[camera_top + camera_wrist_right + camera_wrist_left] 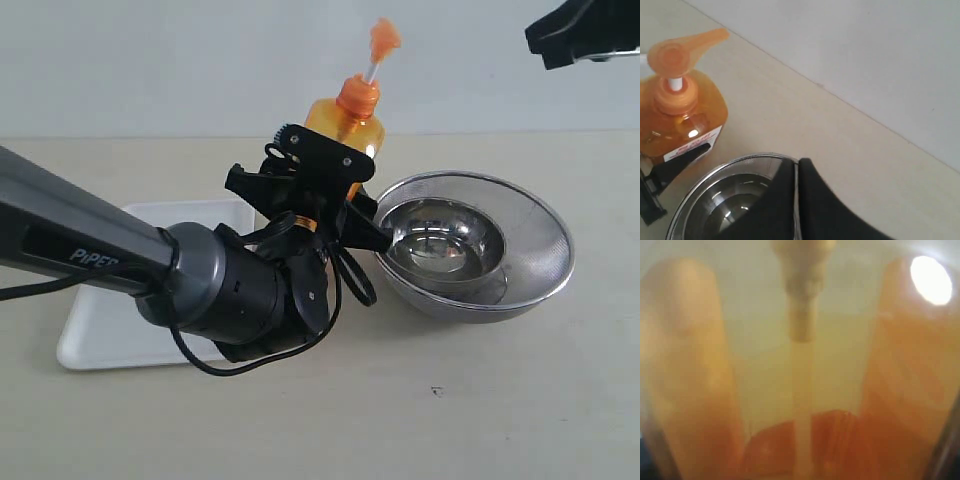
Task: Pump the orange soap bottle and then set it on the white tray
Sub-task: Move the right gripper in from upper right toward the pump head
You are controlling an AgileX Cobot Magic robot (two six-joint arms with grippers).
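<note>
While pinched between left gripper (335, 185) jaws, tall translucent orange plastic soap bottle (345, 122): orange pump head, white stem exposed, white-and-orange label; right gripper (798, 167) jaws pressed together

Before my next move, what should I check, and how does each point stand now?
1. Left gripper closed on bottle: ok.
2. Pump head up, stem showing: ok.
3. Right gripper over pump head: not ok, it is shut and off to one side.
4. Left finger clear of bowl rim: cannot tell.
5. Tray free where seen: ok; the arm hides part.
</note>
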